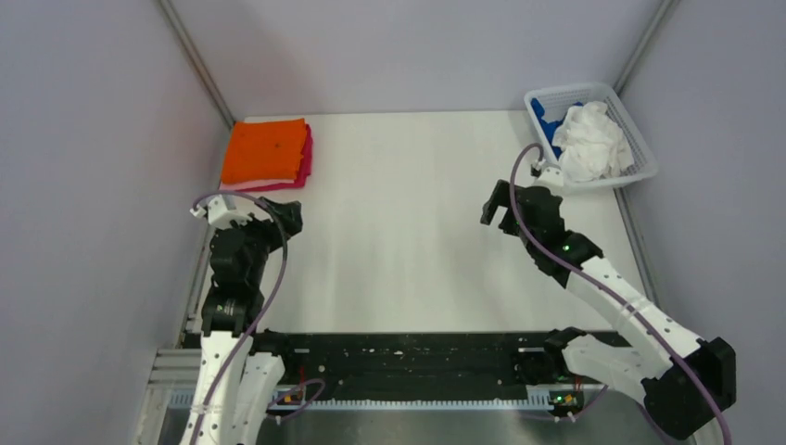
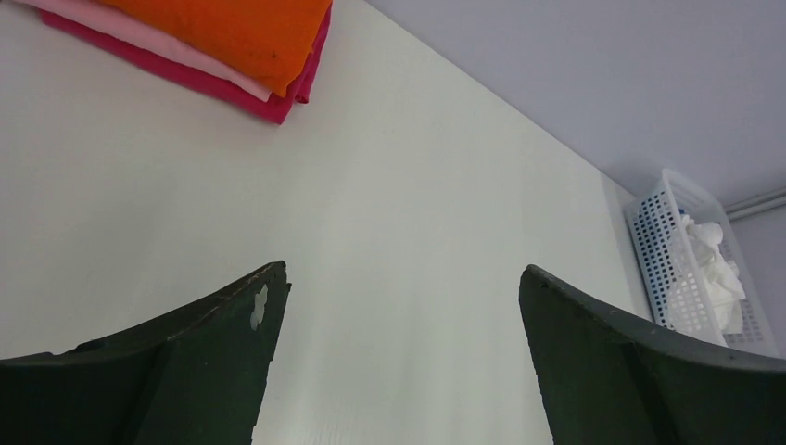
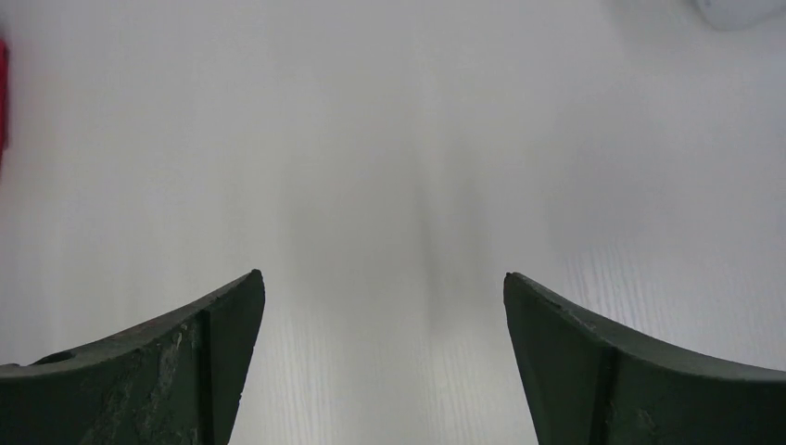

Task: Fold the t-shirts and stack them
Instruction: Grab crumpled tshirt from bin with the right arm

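orange tee (image 1: 265, 151) folded atop pink (image 1: 307, 159), white (image 1: 590, 139) crumpled

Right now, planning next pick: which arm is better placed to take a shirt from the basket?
Likely right. The right tool hangs open nearer the basket holding the white shirt; the left tool is by the folded stack.

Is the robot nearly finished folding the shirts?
About halfway. The orange t-shirt lies folded on the pink t-shirt in the far left corner. The left gripper and right gripper are open and empty. The white t-shirt and blue t-shirt sit crumpled in the basket.
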Robot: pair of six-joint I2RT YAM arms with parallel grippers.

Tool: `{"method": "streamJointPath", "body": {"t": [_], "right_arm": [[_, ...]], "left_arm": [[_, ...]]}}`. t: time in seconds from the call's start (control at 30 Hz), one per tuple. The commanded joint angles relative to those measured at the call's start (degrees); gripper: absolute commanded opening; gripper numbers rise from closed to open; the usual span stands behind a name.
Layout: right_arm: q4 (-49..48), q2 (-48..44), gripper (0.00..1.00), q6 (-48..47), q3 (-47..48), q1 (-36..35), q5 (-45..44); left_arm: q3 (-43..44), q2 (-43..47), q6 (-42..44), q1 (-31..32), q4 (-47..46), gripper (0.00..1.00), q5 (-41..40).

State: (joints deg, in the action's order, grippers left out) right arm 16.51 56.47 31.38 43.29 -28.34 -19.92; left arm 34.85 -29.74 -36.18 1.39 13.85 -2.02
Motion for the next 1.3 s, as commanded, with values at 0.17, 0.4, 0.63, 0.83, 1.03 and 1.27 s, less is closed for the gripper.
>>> {"method": "streamJointPath", "body": {"t": [0.17,0.4,0.63,0.83,1.03,1.27], "right_arm": [[1.32,6.7,0.99,-11.23,18.76,5.83,-8.35],[-1.61,25.05,0.99,-9.5,33.33,26.98,4.6],[-0.38,50.92,0.99,-13.26,53.34,32.54,-1.84],[2.2,67.98,0.99,-12.26,68.15,34.6,-6.71],[2.98,78.47,0.71,-12.67,77.06,36.69,-5.51],[5.56,73.19,0.0,-11.51,86.22,37.83,-2.37]], "left_arm": [[3.72,-3.39,0.31,-0.06,-0.52,0.99,-0.98],[4.58,-6.73,0.92,-0.06,-5.87,0.99,-2.32],[3.76,-8.47,2.57,-0.01,-10.02,0.99,-2.91],[2.49,-9.36,2.65,-0.11,-10.38,0.99,-4.99],[2.76,-9.68,2.9,-0.01,-9.56,0.99,-5.27],[2.68,-6.67,2.64,-0.05,-7.82,0.99,-4.8]]}}
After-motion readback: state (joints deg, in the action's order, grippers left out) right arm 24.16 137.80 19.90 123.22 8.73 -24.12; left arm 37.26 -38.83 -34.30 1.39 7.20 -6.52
